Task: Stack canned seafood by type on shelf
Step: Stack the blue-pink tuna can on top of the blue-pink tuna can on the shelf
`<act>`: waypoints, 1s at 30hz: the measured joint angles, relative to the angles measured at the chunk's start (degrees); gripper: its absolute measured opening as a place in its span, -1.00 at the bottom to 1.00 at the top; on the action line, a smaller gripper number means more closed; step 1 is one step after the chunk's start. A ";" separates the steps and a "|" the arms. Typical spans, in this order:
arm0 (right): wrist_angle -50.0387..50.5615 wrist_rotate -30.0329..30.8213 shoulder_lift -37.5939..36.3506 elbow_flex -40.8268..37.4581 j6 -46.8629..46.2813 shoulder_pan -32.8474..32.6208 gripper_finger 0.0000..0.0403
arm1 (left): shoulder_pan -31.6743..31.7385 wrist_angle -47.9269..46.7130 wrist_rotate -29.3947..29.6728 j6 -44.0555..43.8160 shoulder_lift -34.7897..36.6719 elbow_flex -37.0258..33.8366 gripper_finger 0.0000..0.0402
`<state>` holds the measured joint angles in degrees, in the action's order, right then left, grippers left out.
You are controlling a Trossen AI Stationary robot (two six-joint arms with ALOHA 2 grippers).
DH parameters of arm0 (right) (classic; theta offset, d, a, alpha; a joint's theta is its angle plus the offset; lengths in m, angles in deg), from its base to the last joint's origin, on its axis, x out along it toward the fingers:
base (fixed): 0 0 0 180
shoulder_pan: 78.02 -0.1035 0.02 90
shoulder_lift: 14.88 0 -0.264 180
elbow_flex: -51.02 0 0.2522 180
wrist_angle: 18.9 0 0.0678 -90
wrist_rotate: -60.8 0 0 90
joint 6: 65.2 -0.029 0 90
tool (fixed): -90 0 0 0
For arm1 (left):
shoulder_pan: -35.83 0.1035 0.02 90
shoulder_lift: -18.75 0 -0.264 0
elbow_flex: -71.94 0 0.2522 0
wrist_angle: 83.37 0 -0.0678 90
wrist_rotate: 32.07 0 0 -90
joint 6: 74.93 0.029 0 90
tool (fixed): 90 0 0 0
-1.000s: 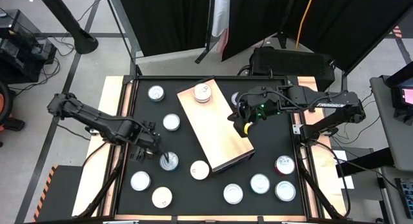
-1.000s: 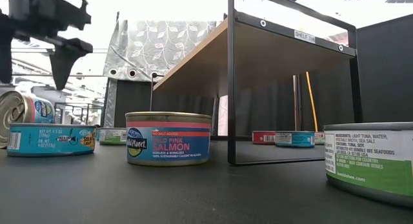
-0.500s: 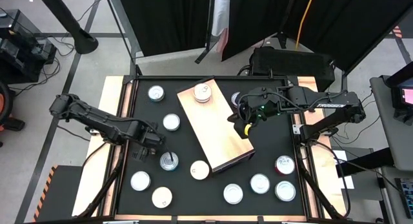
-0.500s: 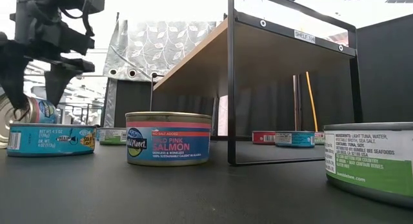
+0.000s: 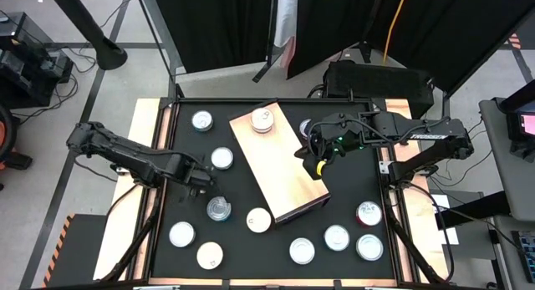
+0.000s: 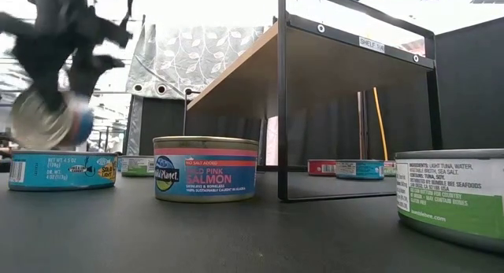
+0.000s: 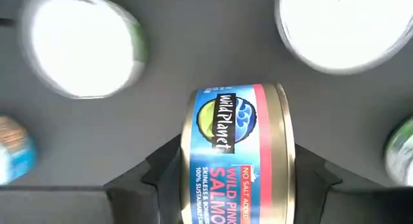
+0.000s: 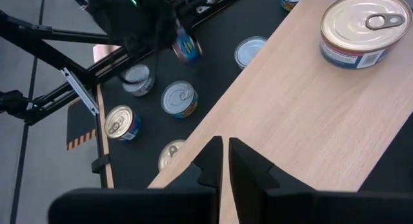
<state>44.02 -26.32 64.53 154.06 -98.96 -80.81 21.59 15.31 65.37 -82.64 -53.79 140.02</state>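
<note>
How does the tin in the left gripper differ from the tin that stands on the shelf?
The held tin is clamped in the left gripper, in the air above the table; the shelf tin rests free on the shelf. The held tin is tipped on its edge; the shelf tin stands flat, pull tab up. Both are short round tins with silvery tops.

Tins scattered around shelf

Tabletop is matt black, kinda rubbery-looking. The long pale wood-grain shelf board has a smooth satin finish. Round shiny metal tin with pull-tab lid sits on it. The salmon tin has a glossy paper label and goldish metal rims.
</note>
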 joint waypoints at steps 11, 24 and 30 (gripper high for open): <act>-6.81 4.00 -0.28 -0.02 -0.62 4.05 -0.91 | 9.91 23.53 18.92 -9.19 4.05 27.97 -0.03; -10.49 7.50 -9.17 -0.09 5.83 15.99 -0.91 | 29.07 35.04 20.97 -47.65 -7.19 27.66 -0.03; -8.13 7.38 -12.02 -0.07 10.27 18.65 -0.91 | 29.75 34.95 20.93 -59.17 -14.00 27.64 0.00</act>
<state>35.89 -18.94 52.51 153.99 -88.69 -62.16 51.34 50.26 86.30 -141.81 -67.78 167.66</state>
